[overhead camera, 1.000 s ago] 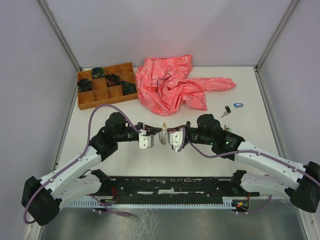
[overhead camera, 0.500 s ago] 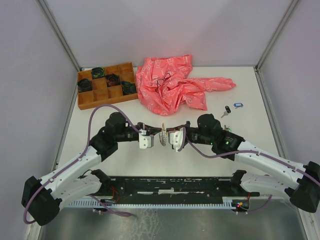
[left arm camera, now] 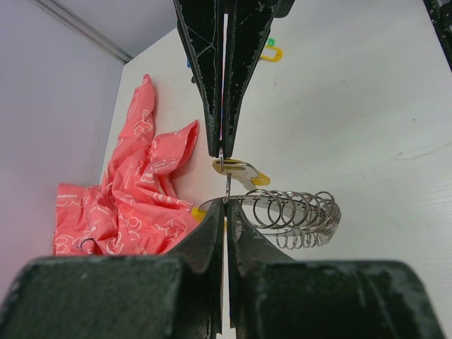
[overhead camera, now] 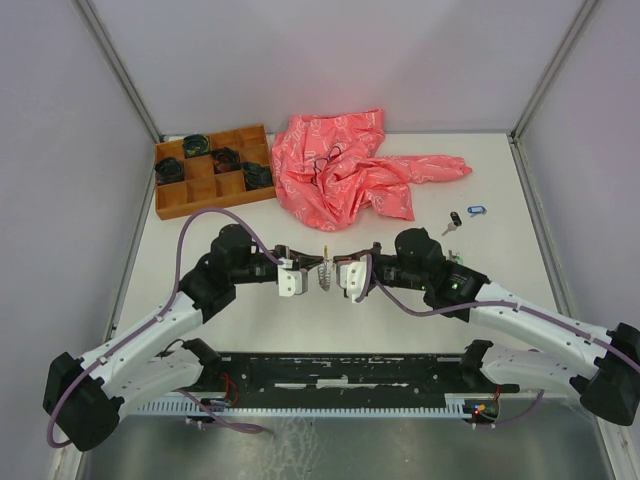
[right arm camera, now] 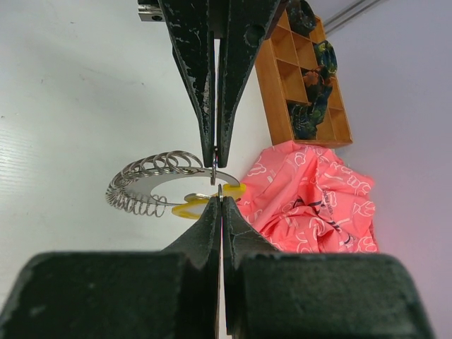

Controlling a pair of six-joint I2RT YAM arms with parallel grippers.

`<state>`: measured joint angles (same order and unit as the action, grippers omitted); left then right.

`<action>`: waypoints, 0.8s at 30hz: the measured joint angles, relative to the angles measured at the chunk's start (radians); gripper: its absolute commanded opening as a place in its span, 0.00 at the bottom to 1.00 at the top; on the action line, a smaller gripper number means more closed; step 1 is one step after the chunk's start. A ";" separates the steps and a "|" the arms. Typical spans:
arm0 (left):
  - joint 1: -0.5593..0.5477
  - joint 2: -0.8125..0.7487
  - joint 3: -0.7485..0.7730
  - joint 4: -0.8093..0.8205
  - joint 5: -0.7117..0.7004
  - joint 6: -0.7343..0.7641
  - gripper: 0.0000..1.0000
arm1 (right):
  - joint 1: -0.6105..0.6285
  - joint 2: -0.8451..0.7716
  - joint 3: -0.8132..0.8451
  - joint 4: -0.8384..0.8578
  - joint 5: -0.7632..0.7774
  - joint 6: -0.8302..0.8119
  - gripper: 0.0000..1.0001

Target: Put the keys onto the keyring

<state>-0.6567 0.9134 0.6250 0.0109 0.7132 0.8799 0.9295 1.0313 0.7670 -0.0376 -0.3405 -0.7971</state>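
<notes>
white tabletop (left arm camera: 374, 106) below; left gripper (left arm camera: 226, 205) clamped on the keyring (left arm camera: 300, 212), right gripper (left arm camera: 221, 145) tip-to-tip ahead, pinching the yellow key (left arm camera: 244, 171); any tug apart, thin wire slips out.

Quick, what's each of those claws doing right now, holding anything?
Left gripper: closed, pinching the keyring.
Right gripper: closed, pinching the yellow-tagged key.
</notes>
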 measured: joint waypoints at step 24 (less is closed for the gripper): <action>0.000 0.004 0.000 0.000 0.001 0.000 0.03 | 0.000 -0.005 -0.006 0.000 -0.014 0.014 0.01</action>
<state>-0.6567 0.9176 0.6250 0.0109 0.7143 0.8795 0.9295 1.0260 0.7605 -0.0376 -0.3550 -0.7826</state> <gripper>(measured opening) 0.044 0.015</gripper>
